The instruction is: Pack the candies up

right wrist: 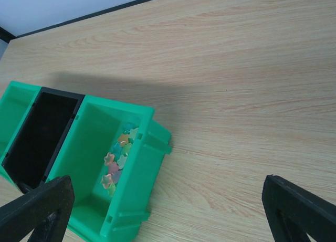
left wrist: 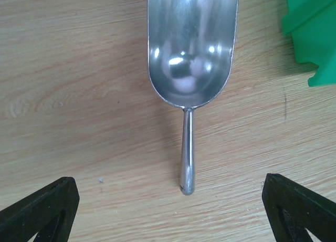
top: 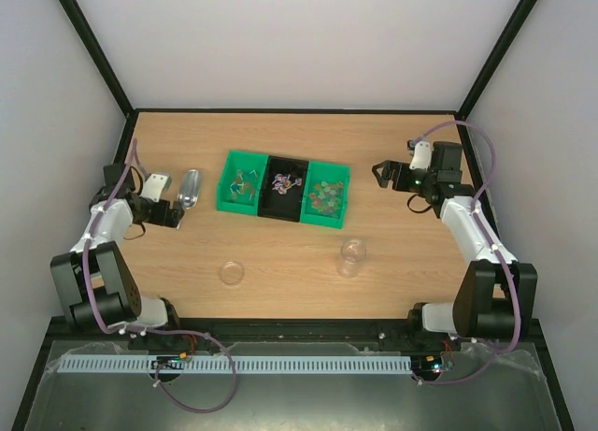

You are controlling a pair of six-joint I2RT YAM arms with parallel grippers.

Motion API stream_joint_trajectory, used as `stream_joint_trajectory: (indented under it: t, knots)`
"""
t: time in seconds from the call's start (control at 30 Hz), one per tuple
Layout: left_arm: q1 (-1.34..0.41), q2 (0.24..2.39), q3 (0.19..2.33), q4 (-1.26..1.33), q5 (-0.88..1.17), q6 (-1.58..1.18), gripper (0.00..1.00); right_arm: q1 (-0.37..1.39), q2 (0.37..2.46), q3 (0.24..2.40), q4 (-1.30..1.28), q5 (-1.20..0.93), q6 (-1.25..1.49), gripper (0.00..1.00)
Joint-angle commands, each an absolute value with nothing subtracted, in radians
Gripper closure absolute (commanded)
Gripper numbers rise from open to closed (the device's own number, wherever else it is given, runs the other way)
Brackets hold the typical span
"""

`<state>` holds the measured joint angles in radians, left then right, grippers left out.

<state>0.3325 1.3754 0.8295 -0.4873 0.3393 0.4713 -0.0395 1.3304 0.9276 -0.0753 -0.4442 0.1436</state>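
Green and black bins (top: 225,180) are lined on the table (top: 280,132), the candies (top: 323,199) seen inside. Left gripper (left wrist: 169,202) fingers (left wrist: 44,210) are held apart near the handle of the metal scoop (left wrist: 191,48); right gripper (right wrist: 168,205) fingers (right wrist: 42,210) likewise apart, empty.

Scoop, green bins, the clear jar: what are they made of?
Scoop: metal, probably polished steel or aluminium; mirror-like glints in the bowl.
Green bins: moulded plastic by the look; uniform colour, ribbed walls, dull sheen.
Clear jar: see-through, glass or plastic, cannot tell.
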Motion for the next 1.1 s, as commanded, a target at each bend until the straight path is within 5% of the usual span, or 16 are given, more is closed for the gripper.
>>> stream_joint_trajectory:
  t: [0.0, 0.5, 1.07]
  knots:
    - [0.339, 1.441, 0.917, -0.487, 0.336, 0.551, 0.04, -0.033, 1.305, 0.903, -0.070, -0.483, 0.125, 0.01]
    - [0.288, 1.649, 1.144, -0.565, 0.252, 0.532, 0.38, -0.031, 1.287, 0.892, -0.083, -0.507, 0.104, 0.01]
    - [0.185, 1.784, 1.245, -0.447, 0.135, 0.303, 0.47, -0.031, 1.123, 0.796, 0.074, -0.425, 0.143, 0.01]
